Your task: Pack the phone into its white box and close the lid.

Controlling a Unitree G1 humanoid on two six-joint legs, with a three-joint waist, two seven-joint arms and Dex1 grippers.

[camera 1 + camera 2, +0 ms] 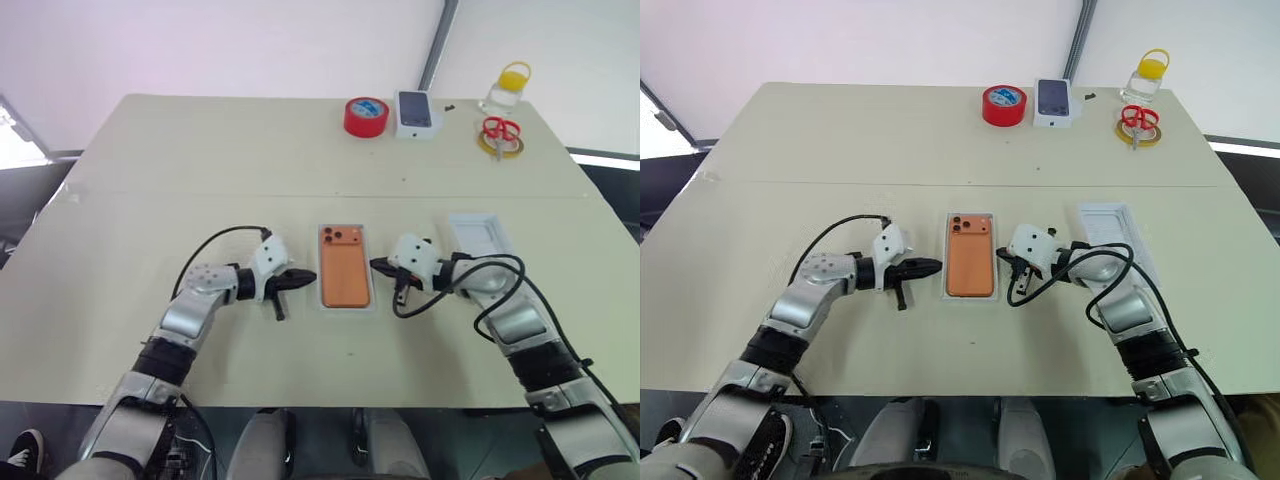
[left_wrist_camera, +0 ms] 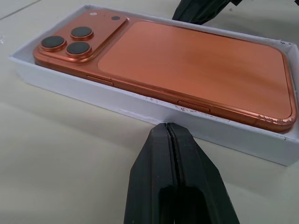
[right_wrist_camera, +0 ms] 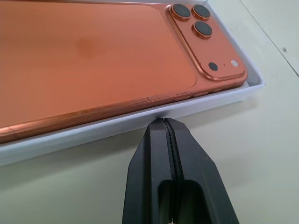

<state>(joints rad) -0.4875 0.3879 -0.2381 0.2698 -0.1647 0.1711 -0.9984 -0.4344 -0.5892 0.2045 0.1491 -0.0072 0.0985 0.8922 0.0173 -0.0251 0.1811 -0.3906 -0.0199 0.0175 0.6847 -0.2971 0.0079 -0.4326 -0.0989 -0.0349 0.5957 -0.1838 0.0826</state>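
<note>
Table: a pale cream tabletop (image 1: 200,180) with a seam running across it; white wall panels stand behind, and a dark pole rises at the far edge.
Far edge: a red tape roll (image 1: 366,116), a small white box with a dark phone picture on top (image 1: 416,113), red-handled scissors (image 1: 501,131) lying on a yellow ring, and a clear bottle with a yellow cap (image 1: 507,88).
Phone: the orange phone (image 1: 344,265) lies camera side up inside the white box (image 2: 140,109), lenses toward the far edge.
Lid: the lid (image 1: 482,233) lies open side up to the right of the box, partly behind the right arm.
Left gripper: left gripper (image 1: 303,277) has its fingers pressed together, tip at the box's left wall.
Right gripper: right gripper (image 1: 379,266) has its fingers pressed together, tip at the box's right wall.
Wrist views: they show scuffed paint on the phone's edge, chipped card on the box rim, and nothing pinched between either pair of fingers.
</note>
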